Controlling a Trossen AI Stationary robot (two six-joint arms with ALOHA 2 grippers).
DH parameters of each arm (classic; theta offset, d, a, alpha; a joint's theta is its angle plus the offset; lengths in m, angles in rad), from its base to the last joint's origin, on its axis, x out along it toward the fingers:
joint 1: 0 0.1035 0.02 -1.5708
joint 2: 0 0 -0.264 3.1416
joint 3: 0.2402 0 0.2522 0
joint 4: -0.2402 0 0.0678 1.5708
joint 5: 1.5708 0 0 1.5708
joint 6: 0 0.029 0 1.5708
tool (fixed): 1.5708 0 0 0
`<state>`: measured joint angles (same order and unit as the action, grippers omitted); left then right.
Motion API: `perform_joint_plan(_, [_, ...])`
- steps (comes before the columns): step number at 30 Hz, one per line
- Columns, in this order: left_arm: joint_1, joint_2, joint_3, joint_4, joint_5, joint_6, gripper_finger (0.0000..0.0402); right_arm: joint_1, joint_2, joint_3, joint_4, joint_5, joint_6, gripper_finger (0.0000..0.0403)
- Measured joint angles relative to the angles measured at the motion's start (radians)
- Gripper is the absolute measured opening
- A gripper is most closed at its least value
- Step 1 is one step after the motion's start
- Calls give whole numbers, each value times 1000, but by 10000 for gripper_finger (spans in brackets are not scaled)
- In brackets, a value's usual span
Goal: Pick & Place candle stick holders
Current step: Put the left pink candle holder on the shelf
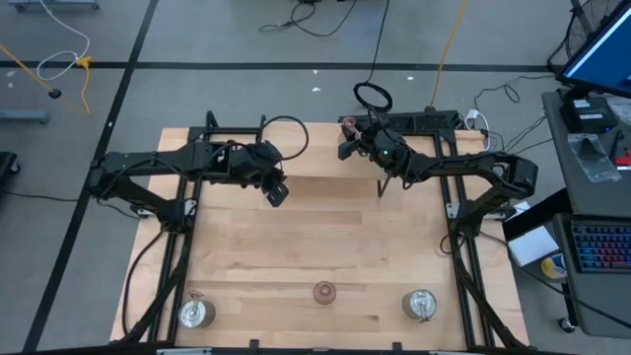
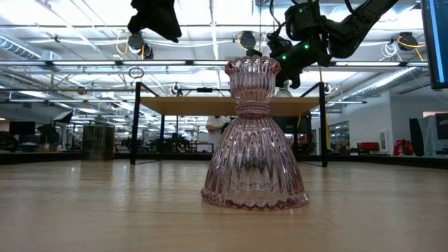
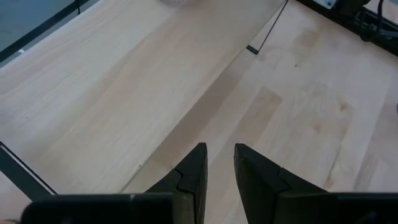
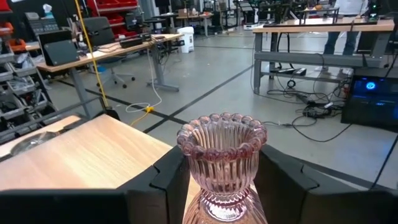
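Observation:
My right gripper (image 4: 222, 163) points level at the table's far edge, shut on a pink ribbed glass candle stick holder (image 4: 222, 155), which shows as a pink spot (image 1: 347, 123) in the high view. A second pink holder (image 1: 324, 292) stands upright on its wide base at the near edge, large in the low view (image 2: 253, 140). Two silver metal holders (image 1: 195, 313) (image 1: 421, 305) stand left and right of it. My left gripper (image 3: 221, 152) hovers over bare wood left of centre (image 1: 278, 193), open by a narrow gap, with nothing between its fingers. My right gripper has the pink holder's upper cup between its two fingers, one on each ribbed side (image 4: 189, 167). The fingers come level from the table's right. The holder stands upright in the hold. Its base lies below the picture, so whether it rests on anything cannot be told.
Black frame rails (image 1: 182, 247) (image 1: 463, 266) run along the table's left and right sides. Cables and a black bar (image 1: 424, 118) lie at the far edge. The wooden middle (image 1: 315, 237) between the arms and the three near holders is bare.

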<state>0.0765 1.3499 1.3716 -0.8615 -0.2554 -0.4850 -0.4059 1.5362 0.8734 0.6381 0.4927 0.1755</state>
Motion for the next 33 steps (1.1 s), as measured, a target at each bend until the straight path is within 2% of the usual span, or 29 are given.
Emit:
perform_joint_plan(8, [0,0,0,0,0,-1,81,-1,0,0,-2,-17,0,151])
perform_joint_plan(20, [-15,0,0,0,0,-3,81,-5,0,0,-1,-26,22,184])
perform_joint_plan(33, [-52,0,0,0,-27,-20,81,-5,0,0,38,-23,-8,185])
